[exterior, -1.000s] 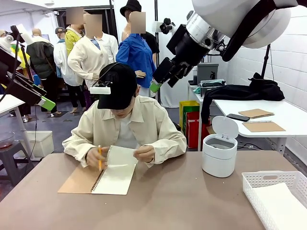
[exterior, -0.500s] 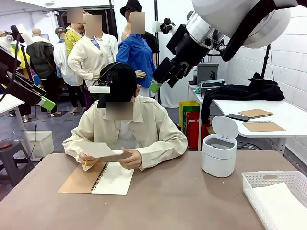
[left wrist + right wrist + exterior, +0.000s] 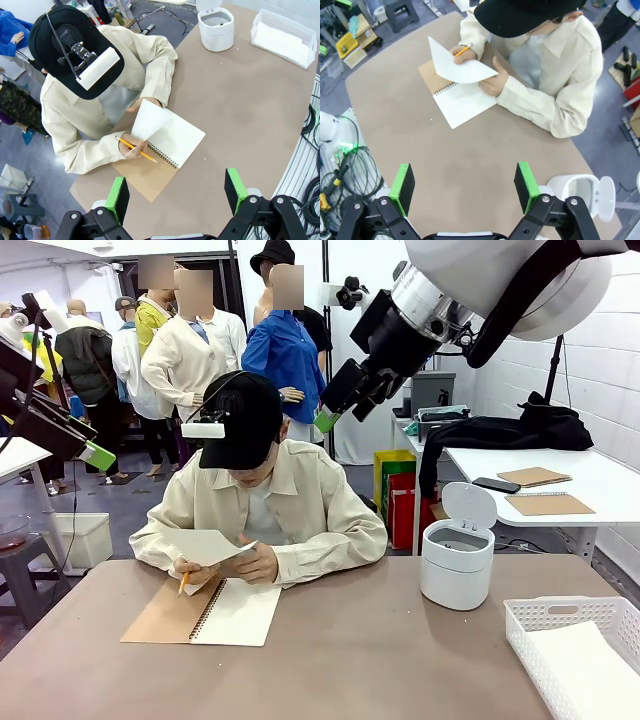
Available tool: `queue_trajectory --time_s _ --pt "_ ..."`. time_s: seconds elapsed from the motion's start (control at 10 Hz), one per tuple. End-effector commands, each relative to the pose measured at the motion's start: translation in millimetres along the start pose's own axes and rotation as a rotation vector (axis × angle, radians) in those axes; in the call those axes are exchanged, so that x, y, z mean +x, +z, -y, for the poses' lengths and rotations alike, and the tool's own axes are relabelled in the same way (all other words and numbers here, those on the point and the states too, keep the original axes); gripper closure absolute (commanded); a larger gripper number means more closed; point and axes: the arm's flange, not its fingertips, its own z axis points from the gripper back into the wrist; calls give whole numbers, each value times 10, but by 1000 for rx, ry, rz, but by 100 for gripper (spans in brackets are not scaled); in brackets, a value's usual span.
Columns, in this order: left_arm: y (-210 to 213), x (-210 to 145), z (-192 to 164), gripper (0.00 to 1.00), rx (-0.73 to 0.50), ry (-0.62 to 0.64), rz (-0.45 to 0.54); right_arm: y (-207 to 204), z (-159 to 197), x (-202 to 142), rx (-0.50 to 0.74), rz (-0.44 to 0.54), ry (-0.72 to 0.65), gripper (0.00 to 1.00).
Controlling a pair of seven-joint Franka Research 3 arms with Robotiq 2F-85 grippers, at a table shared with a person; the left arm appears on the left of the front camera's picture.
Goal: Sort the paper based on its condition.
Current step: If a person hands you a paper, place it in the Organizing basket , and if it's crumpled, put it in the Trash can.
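Note:
A person at the far side holds a loose white sheet of paper in one hand above an open spiral notebook with a brown cover. The other hand holds a yellow pencil. From above, the sheet curls over the notebook. My left gripper hangs open high over the table's near edge, its jaws wide with nothing between them. My right gripper is also open and empty, raised high above the table.
A small white lidded bin stands open at the right. A white latticed basket at the near right corner holds flat white sheets. Bare brown tabletop lies between notebook and basket.
The person took a sheet off the notebook and still holds it up just above the pages with head bent. Both grippers stayed open; the right arm shifted only slightly.

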Motion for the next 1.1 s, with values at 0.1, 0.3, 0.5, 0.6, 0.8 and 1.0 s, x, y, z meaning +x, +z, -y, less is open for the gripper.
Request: queue_trajectory --time_s 0.1,0.3,0.5,0.6,0.8,1.0 --pt "3 -1 -6 0 1 1 0 6 54 -206 24 29 -15 0" --pt "3 -1 -6 0 1 1 0 29 55 -265 23 18 -25 0" --pt "3 -1 -6 0 1 1 0 32 46 -165 2 -1 -29 0" --pt "3 -1 -6 0 1 1 0 32 46 -165 2 -1 -29 0" --pt "3 -1 -6 0 1 1 0 32 46 -165 2 -1 -29 0" --pt "3 -1 -6 0 1 1 0 32 46 -165 2 -1 -29 0"
